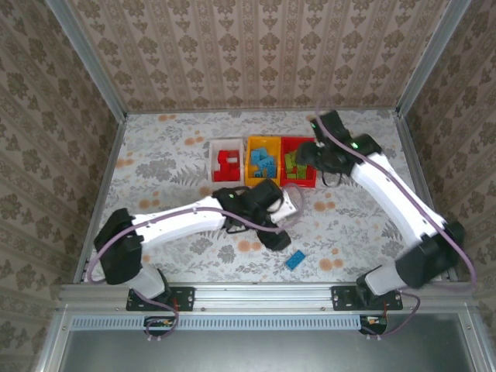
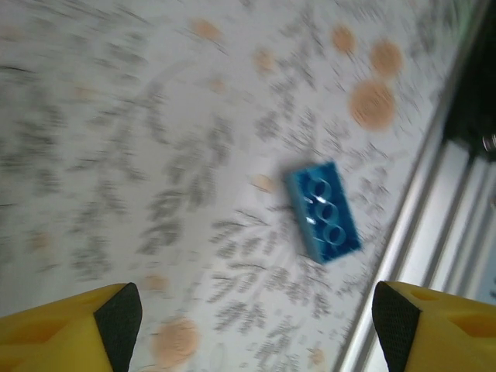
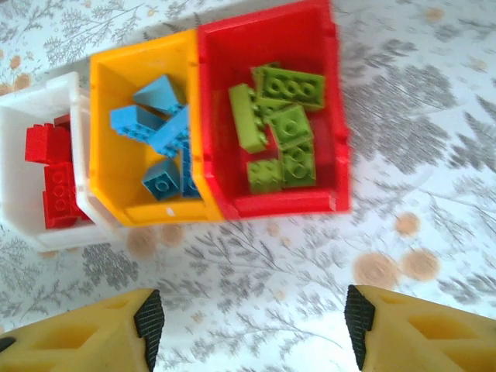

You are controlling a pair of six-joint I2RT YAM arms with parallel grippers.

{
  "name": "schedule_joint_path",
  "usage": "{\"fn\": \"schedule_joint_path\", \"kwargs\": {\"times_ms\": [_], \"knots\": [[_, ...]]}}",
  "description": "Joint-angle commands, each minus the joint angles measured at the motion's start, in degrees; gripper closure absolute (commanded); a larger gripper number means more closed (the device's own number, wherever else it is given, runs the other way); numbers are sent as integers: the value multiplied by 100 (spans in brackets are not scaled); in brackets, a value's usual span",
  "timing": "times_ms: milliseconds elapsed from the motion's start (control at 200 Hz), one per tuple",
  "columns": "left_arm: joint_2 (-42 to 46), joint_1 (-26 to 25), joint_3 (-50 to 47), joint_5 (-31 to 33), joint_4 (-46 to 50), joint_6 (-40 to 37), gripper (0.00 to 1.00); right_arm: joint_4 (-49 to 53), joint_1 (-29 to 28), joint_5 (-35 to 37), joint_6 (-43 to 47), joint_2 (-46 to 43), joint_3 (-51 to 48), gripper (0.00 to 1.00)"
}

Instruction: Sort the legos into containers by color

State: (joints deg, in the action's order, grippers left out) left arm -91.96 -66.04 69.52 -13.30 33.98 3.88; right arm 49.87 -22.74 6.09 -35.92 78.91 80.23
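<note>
Mid-row on floral-print table (image 1: 170, 155): yellow-orange bin (image 1: 249, 164), glossy hard plastic, open-topped rectangle. Holds sky-blue bricks (image 3: 167, 132), small studded blocks, jumbled, some tilted.

Touching its left wall in top view: white bin (image 1: 213, 159), same shape and size. Holds red bricks (image 3: 54, 174), bunched together.

Touching its right wall: red bin (image 3: 263, 39), same shape. Holds lime-green bricks (image 3: 280, 124), flat studded pieces, overlapping, studs mostly up.

Well apart from yellow-orange bin, toward arm bases and slightly right: lone blue brick (image 2: 323, 211). Shiny, rectangular, studs up, flat on table, touching nothing else, near metal rail (image 2: 418, 217).

Between yellow-orange bin and blue brick, above table: Left gripper (image 2: 256, 325). Jaws spread wide, holding nothing. Yellow plastic fingers (image 2: 54, 341), black rubbery inner faces. Left wrist view motion-blurred.

Right of yellow-orange bin, close by red bin, raised above table: Right gripper (image 3: 252, 325). Jaws spread wide, holding nothing. Same yellow fingers, black ribbed pads (image 3: 149, 322).

Table cover matte, pale, grey leaf print with orange dots. Behind yellow-orange bin, past table's far edge: beige patterned wallpaper (image 1: 256, 46).
</note>
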Motion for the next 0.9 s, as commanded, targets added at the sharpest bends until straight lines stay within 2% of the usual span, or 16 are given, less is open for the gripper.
{"fn": "schedule_joint_path", "kwargs": {"times_ms": [0, 115, 325, 615, 750, 895], "knots": [[-462, -435, 585, 19, 548, -212, 18, -47, 182, -219, -178, -826, -721, 31], [-1225, -820, 1253, 444, 1008, 78, 16, 210, 378, -323, -141, -1385, -910, 27], [-2556, -1057, 2415, 896, 1849, 855, 15, 370, 589, -536, 43, -1752, -851, 24], [-3270, -1087, 2974, 988, 2379, 1534, 14, 551, 737, -711, 105, -2207, -923, 22], [-3420, -1069, 3008, 738, 2376, 1492, 24, 524, 751, -763, -11, -2358, -1043, 23], [-3477, -1007, 2980, 704, 2348, 1413, 40, 507, 753, -781, -83, -2406, -1109, 23]]}}
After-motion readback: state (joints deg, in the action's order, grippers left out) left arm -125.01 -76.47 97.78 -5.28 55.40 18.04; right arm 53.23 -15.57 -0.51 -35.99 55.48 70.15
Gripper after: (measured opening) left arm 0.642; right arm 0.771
